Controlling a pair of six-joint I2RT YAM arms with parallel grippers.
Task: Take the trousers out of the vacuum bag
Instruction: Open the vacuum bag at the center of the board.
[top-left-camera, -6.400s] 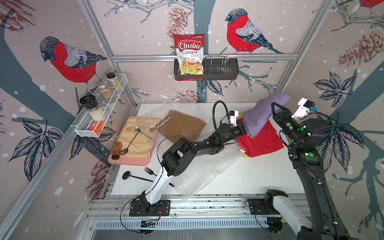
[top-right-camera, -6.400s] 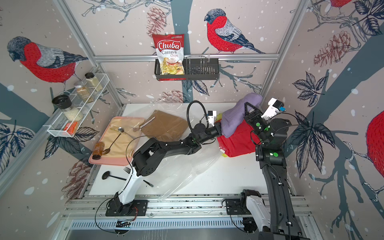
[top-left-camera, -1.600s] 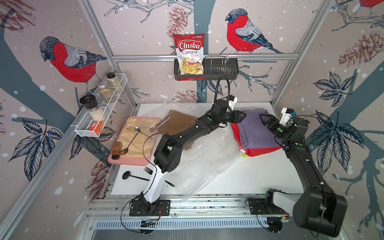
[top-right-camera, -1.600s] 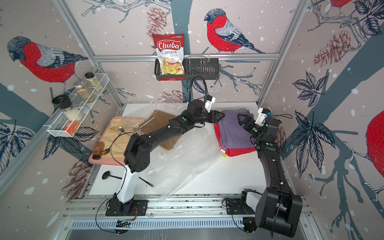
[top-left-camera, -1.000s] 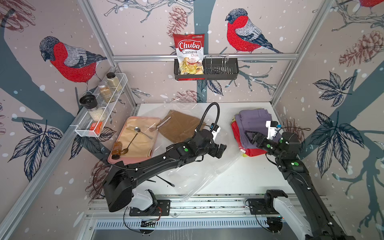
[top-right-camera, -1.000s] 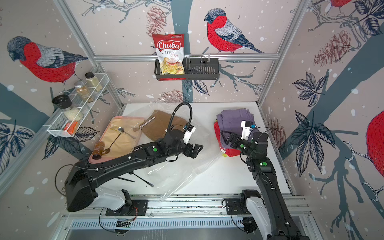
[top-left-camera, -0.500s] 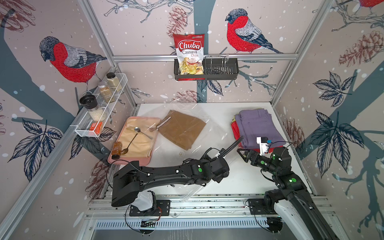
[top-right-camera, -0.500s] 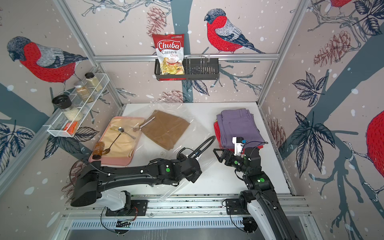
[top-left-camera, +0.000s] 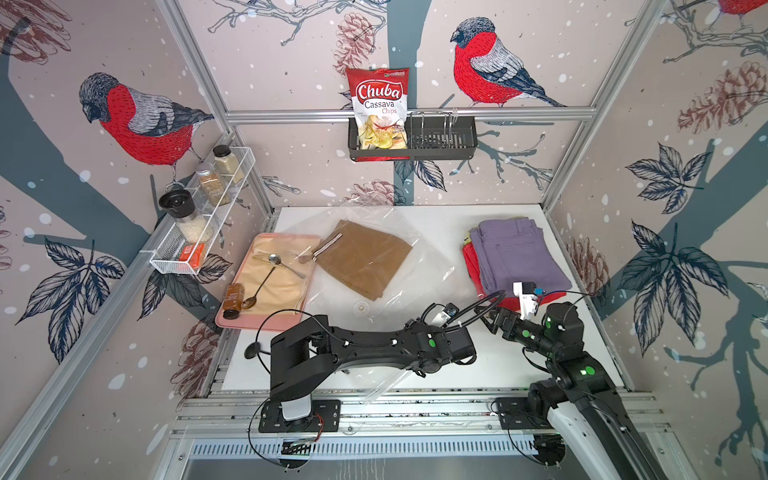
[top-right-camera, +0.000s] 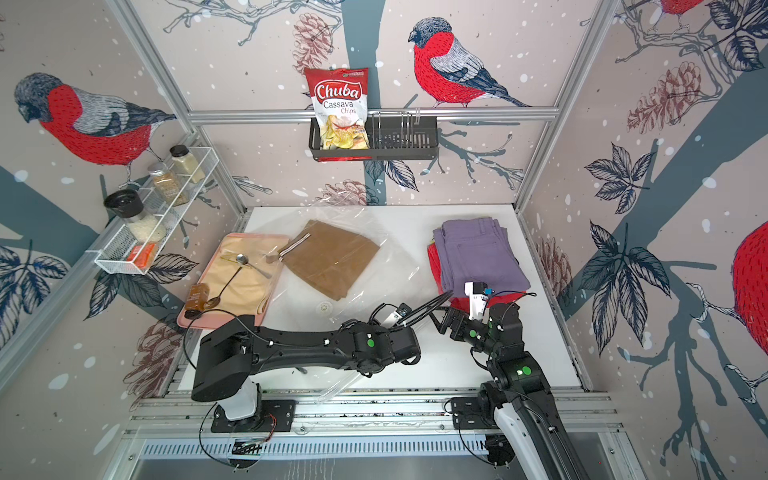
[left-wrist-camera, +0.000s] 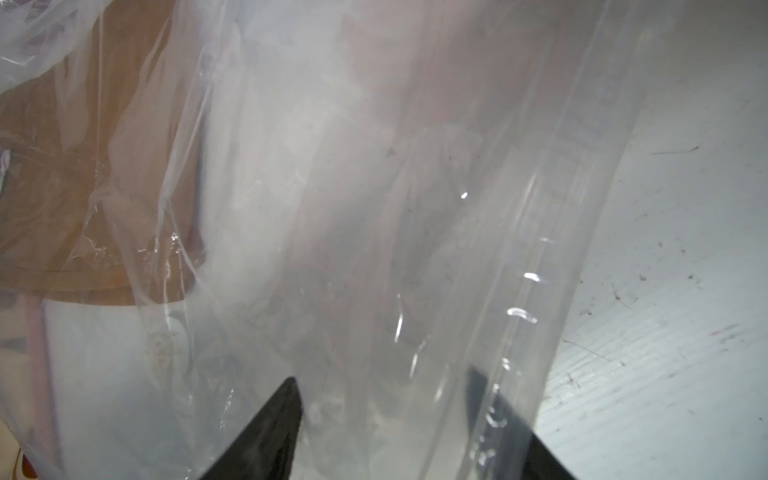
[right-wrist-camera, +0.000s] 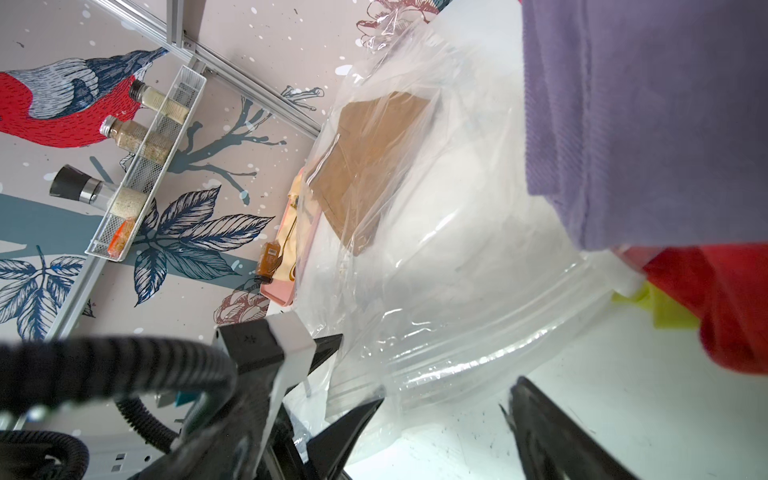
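- On the white worktop (top-left-camera: 582, 353), one vacuum bag (top-left-camera: 419, 270) lies flat and crinkled across the middle. Its single round valve (top-left-camera: 360, 308) faces up, as both top views show.
- Four trousers are in view. One mustard-brown pair (top-left-camera: 363, 259) lies inside the bag toward its far end. Three more are stacked outside it at the right: purple (top-left-camera: 519, 253) on top, red (top-left-camera: 471, 270) beneath, and a yellow-green (right-wrist-camera: 665, 309) edge under that.
- One pink tray (top-left-camera: 232, 322) sits beside the bag at the left. One chips packet (top-left-camera: 378, 104) stands in the back-wall basket (top-left-camera: 440, 141). Three jars (top-left-camera: 212, 189) stand on the side shelf (top-left-camera: 174, 266).
- Two hands hover at the bag's near end.
- The left hand (left-wrist-camera: 386, 415) is partly spread, with clear film between its fingers. Whether they press the film cannot be told.
- The right hand (right-wrist-camera: 449, 392) is spread wide and holds nothing, one finger close by the bag's zip edge.
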